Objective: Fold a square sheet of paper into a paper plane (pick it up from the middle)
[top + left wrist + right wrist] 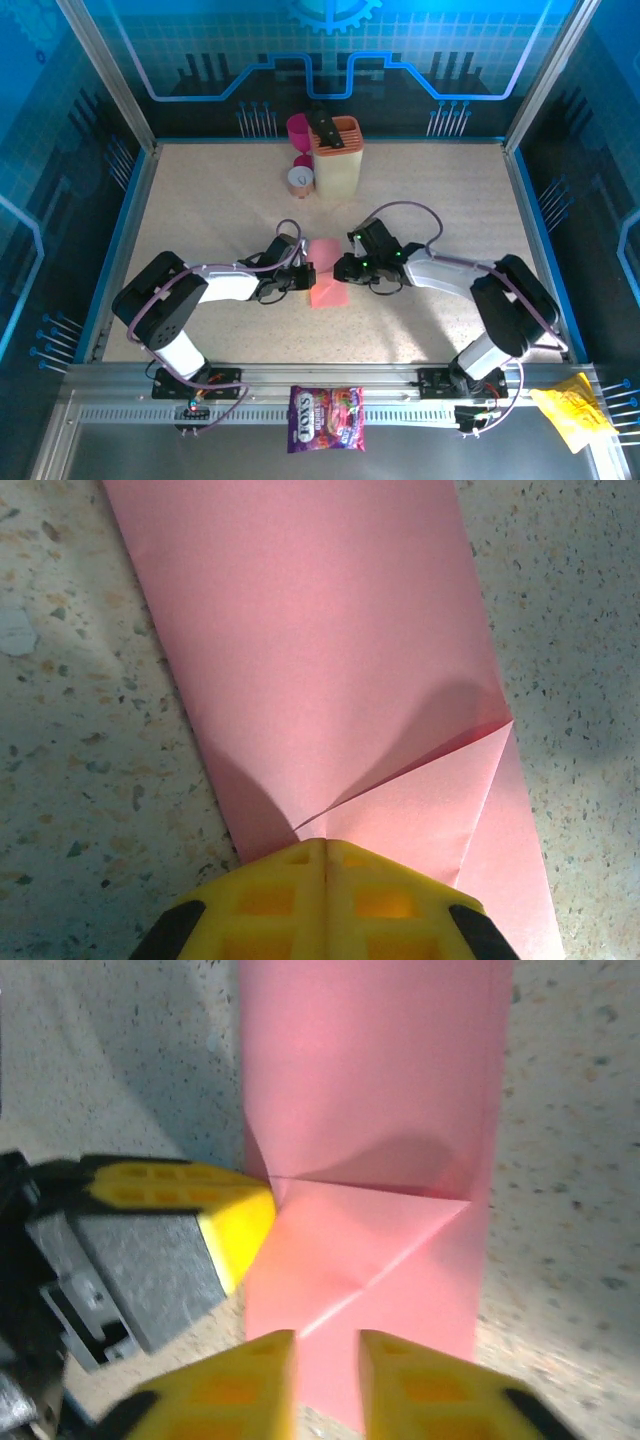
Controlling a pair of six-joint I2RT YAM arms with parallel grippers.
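Your square sheet of paper (327,275) lies flat in the middle of the table (200,200). It is folded down to a long narrow strip, with one corner turned over into a triangular flap (350,1245). A soft shadow sits along the flap's crease, so I judge the flap is not yet pressed flat and would lift if left alone.

That explains your left gripper (325,875). Its fingers are pressed together and the closed tip rests on the strip's edge where the crease ends, so it pins the paper rather than pinching it. Whether it nips a layer I cannot tell.

Your right gripper (325,1365) hangs just beside it over the strip's end. Its fingers stand a little apart and grip nothing, which leaves it free to run along the fold.

The beige holder (337,160) and magenta cup (298,128) stand side by side at the far edge, clear of the work.
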